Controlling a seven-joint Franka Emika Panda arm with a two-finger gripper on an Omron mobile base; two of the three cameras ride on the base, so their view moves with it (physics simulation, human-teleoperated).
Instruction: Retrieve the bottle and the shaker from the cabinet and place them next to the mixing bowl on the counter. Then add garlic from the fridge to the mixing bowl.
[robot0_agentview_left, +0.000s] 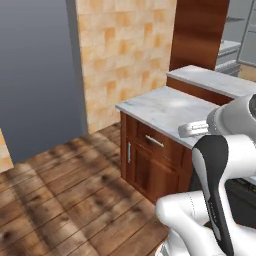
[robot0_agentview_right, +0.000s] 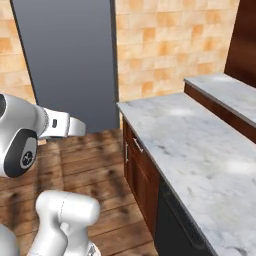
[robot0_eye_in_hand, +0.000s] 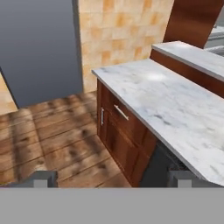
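**Arm held high over the floor, jaws spread, beside a marble worktop**

The gripper (robot0_eye_in_hand: 112, 179) hangs in the air with its jaws spread wide and nothing between them; in the hand view the two dark finger tips (robot0_eye_in_hand: 41, 178) rise at the bottom, far apart, over wooden floor on one side and the worktop's near edge on the other. In the right base view the white arm (robot0_agentview_right: 30, 132) reaches forward from the lower left, above the plank floor (robot0_agentview_right: 90, 170).

The marble worktop (robot0_eye_in_hand: 166, 105) runs along the right of the scene and ends in a corner near the tiled wall (robot0_agentview_right: 170, 45). Under that end corner sits a brown cabinet with a drawer (robot0_eye_in_hand: 120, 113) carrying a horizontal metal handle, and below it a door (robot0_eye_in_hand: 114, 140) with a short upright handle at its edge. Just past the cabinet, beneath the worktop's front edge, a dark appliance front (robot0_agentview_right: 172, 225) is set in. Behind the worktop's far edge a raised marble ledge (robot0_agentview_right: 225, 95) stands a step higher, on a dark wood base. A tall dark wood panel (robot0_agentview_left: 197, 32) rises beyond it. A plain grey wall panel (robot0_agentview_right: 65, 60) stands left of the tiles.

Bottle, shaker, mixing bowl and garlic: I cannot tell where any of them is from these views.
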